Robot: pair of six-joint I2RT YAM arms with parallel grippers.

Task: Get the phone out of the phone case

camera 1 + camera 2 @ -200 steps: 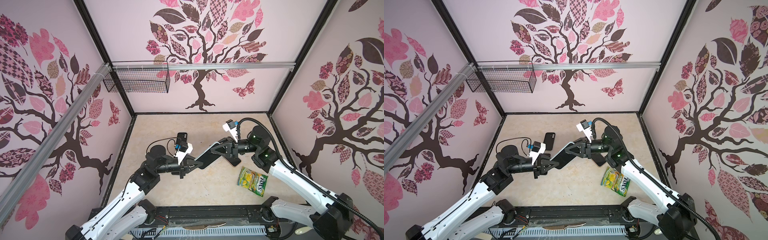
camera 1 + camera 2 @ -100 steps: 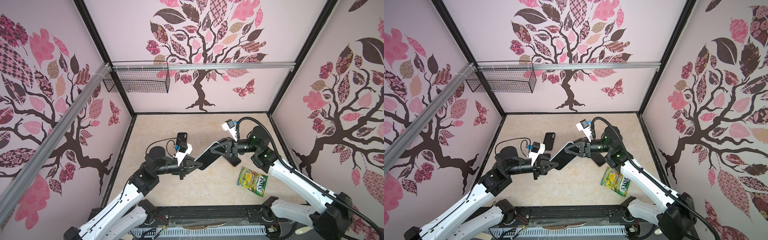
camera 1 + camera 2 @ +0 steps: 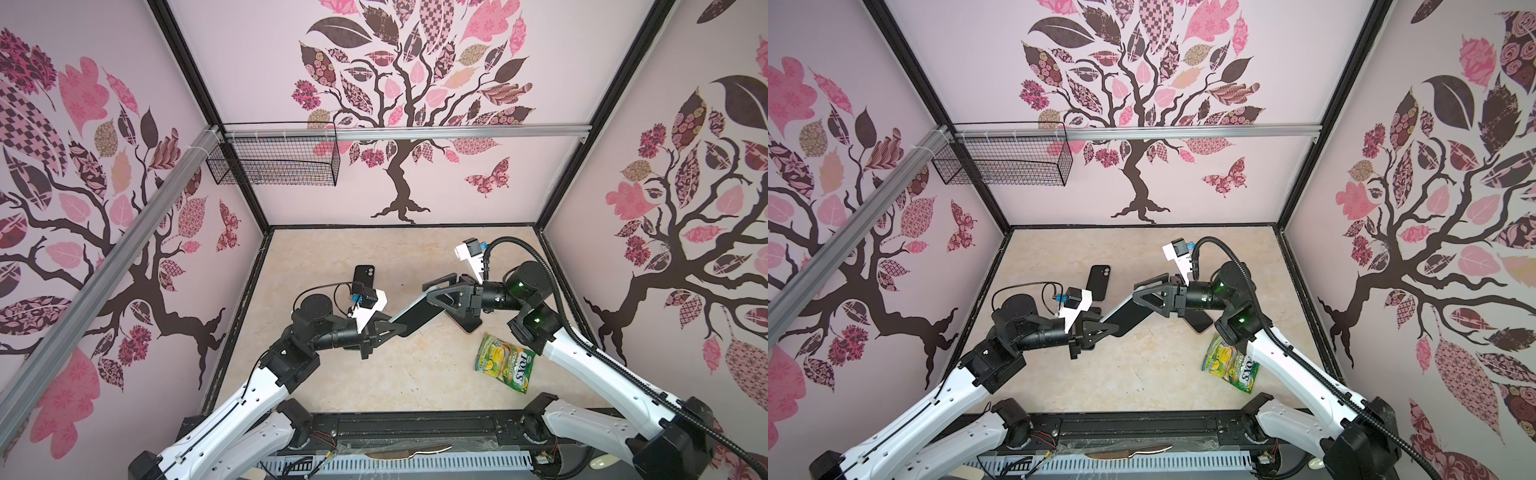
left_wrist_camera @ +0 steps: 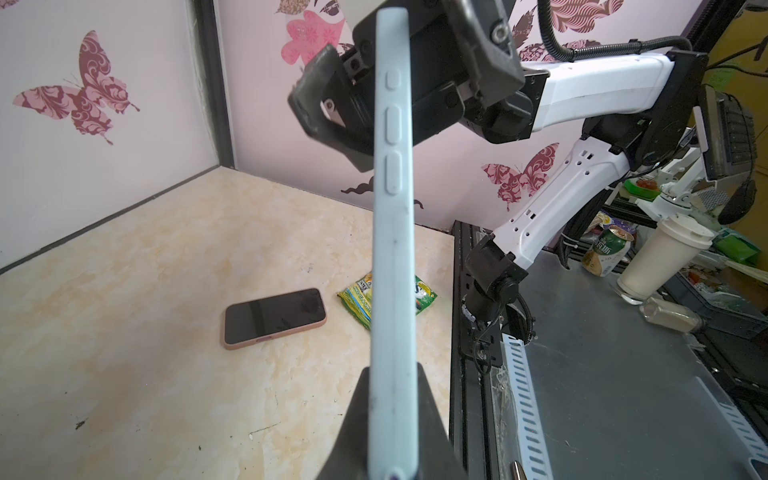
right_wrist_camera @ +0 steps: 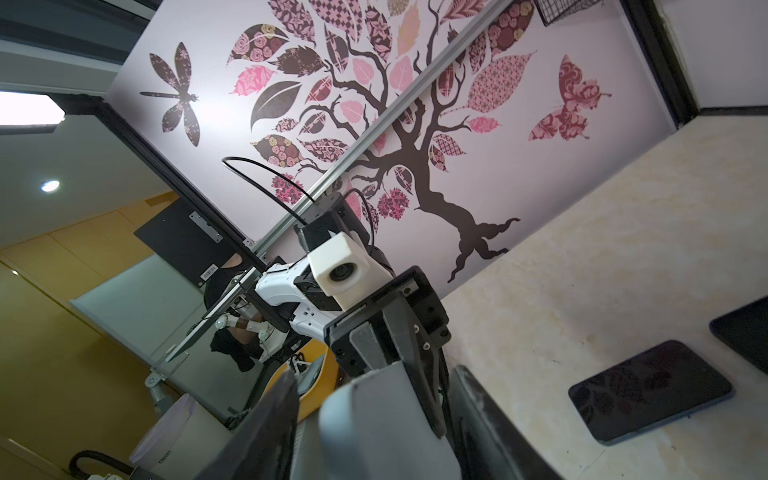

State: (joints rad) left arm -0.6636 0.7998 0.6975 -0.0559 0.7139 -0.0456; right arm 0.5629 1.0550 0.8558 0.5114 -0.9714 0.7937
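The phone in its pale blue phone case (image 4: pixel 392 249) hangs above the table as a dark slab (image 3: pixel 415 313) (image 3: pixel 1129 316), stretched between both arms. My left gripper (image 3: pixel 390 328) (image 3: pixel 1104 328) (image 4: pixel 392 415) is shut on its near end, the two fingers pressed flat against both faces. My right gripper (image 3: pixel 432 293) (image 3: pixel 1142 295) (image 5: pixel 374 415) straddles the far end of the case (image 5: pixel 382 428) with its jaws open. One of its fingers (image 5: pixel 266 428) stands clear of the case, with a gap showing beside it.
A phone in a pink case (image 3: pixel 465 322) (image 4: pixel 274 318) lies screen-up under the right arm. A green snack packet (image 3: pixel 505 368) (image 4: pixel 365 303) lies beside it. A black phone (image 3: pixel 363 276) rests farther back; dark phones (image 5: pixel 648 390) lie near it. A wire basket (image 3: pixel 274 160) hangs on the back wall.
The right gripper's jaws have spread apart off the far end of the cased phone. The left gripper stays shut on it, and neither arm has shifted noticeably.
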